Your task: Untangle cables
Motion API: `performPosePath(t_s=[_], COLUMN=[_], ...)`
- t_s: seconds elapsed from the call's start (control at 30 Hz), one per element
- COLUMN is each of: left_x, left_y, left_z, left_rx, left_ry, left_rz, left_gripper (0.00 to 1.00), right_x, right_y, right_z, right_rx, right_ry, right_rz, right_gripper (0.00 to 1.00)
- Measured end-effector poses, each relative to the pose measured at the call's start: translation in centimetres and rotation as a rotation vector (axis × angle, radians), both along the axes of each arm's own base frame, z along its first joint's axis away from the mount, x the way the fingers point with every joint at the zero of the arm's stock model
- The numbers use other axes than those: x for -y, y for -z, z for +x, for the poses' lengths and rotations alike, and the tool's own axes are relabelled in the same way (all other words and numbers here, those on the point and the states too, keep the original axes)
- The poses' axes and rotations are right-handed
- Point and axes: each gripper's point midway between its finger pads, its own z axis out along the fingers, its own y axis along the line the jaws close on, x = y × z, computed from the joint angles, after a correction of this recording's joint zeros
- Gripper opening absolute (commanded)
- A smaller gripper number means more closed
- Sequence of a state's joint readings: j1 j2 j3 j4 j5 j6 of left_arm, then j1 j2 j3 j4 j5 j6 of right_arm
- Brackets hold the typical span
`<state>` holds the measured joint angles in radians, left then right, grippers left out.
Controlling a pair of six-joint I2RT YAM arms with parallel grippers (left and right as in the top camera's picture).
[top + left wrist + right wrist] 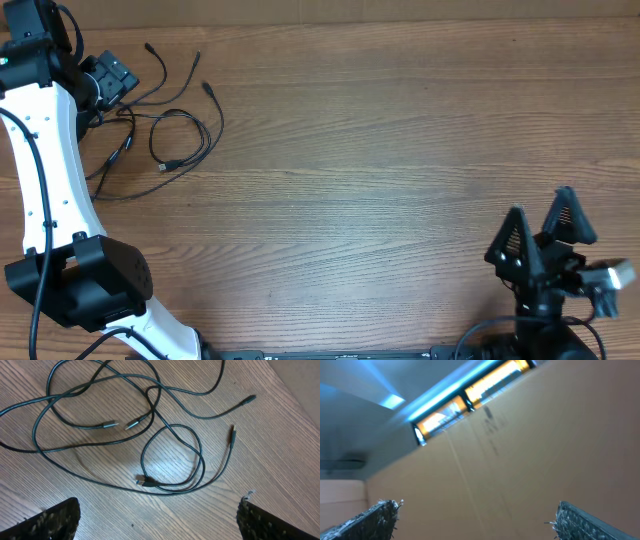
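- cables (147, 481): black, with silvery plug tips; one plug shows blue.
- table (380, 150): mid-brown wood grain, streaked lengthwise.
- left arm (60, 170): white shell, black joints.
- right gripper (540, 204): black.
- cardboard panel (545, 435): plain tan, faint dark print.
- light strip (470, 396): orange-yellow, blue glow around it.
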<state>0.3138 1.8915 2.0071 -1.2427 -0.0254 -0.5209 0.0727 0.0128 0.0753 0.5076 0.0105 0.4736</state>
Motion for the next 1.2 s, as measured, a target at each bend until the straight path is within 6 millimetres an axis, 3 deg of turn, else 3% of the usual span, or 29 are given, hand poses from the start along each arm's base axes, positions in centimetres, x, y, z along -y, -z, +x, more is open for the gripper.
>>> performPosePath(t_s=[0.17, 0.33, 0.57, 0.87, 1.2], left_x=[0.0, 0.0, 0.0, 0.0, 0.0], left_y=[0.0, 0.0, 0.0, 0.0, 0.0], left_z=[0.0, 0.0, 0.0, 0.0, 0.0], left_rx=[0.000, 0.000, 0.000, 0.000, 0.000], left_ry=[0.000, 0.000, 0.000, 0.000, 0.000], left_rz=[0.000, 0.000, 0.000, 0.000, 0.000], left_gripper=[1.00, 1.00, 1.00, 1.00, 0.99], right_x=[0.5, 0.9, 1.0, 0.5, 0.3], right_y=[3.6, 8.9, 15.8, 16.3, 16.3], right_z=[1.9, 4.1, 5.1, 5.1, 5.1], right_rx=[-0.111, -0.343, -0.625, -0.632, -0.627], right_ry=[0.032, 0.061, 0.087, 0.104, 0.103], right_rz=[0.003, -0.004, -0.068, -0.223, -0.259], right_gripper=[1.00, 1.00, 1.00, 1.00, 1.00])
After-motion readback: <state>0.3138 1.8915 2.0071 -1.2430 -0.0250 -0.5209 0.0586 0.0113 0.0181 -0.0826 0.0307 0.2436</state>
